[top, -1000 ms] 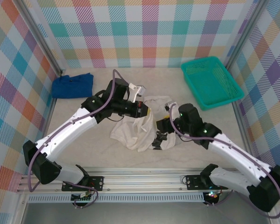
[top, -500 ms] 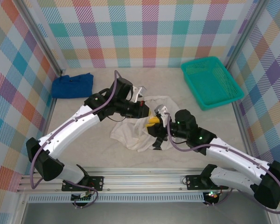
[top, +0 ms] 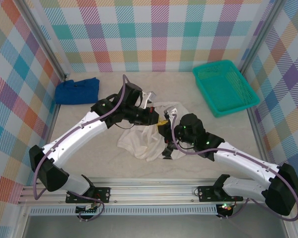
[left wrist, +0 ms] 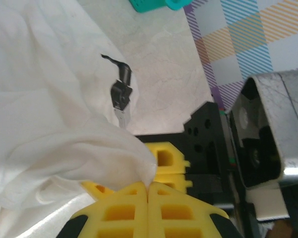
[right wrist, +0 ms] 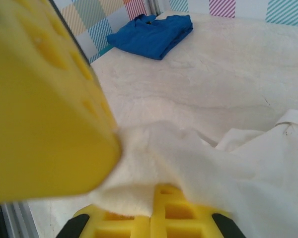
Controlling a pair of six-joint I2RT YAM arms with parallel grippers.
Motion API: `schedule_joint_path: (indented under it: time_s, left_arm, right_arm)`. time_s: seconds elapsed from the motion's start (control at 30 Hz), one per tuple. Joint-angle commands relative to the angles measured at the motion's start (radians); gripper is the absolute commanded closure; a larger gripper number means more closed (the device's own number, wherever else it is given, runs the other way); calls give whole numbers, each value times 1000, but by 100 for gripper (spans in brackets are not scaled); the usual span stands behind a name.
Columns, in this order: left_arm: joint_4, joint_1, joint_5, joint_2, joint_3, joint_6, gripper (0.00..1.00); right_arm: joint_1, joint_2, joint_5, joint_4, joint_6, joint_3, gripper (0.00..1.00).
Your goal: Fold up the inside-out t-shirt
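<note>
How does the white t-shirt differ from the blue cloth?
The white t-shirt lies crumpled mid-table, pinched by the left gripper and right gripper; the blue cloth sits folded in the far left corner, untouched. The t-shirt spreads wider than the blue cloth. Both are soft fabric on the table.

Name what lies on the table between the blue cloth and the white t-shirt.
Bare table: in the right wrist view, pale marbled surface runs from the blue cloth to the t-shirt edge, with nothing lying on it.
</note>
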Motion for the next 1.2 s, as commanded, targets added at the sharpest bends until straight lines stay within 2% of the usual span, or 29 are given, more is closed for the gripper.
schedule_joint_path:
  time_s: [0.0, 0.1, 0.23, 0.33, 0.57, 0.7, 0.83, 1.17]
  left_arm:
    - [77, 24, -158, -67, -72, 41, 94]
    - [202, 29, -237, -159, -230, 102, 71]
    - [351, 20, -131, -221, -411, 132, 62]
    - [392, 6, -126, -186, -452, 144, 61]
    - [441, 5, -106, -45, -390, 174, 62]
    - [485, 6, -48, -14, -381, 170, 61]
    - [498, 7, -51, -3, -382, 172, 59]
    - [508, 4, -24, 31, -370, 183, 47]
  right_arm:
    - [-59, -58, -72, -56, 96, 35, 100]
    - [-174, -69, -225, -40, 257, 29, 100]
    - [-255, -45, -356, 45, 407, 21, 100]
    - [-280, -22, -410, 81, 447, 25, 100]
    - [-296, -25, -423, 85, 456, 9, 100]
    - [-301, -27, -424, 72, 451, 9, 100]
    - [-301, -22, -425, 70, 445, 6, 100]
    - [-306, -5, -435, 68, 443, 5, 100]
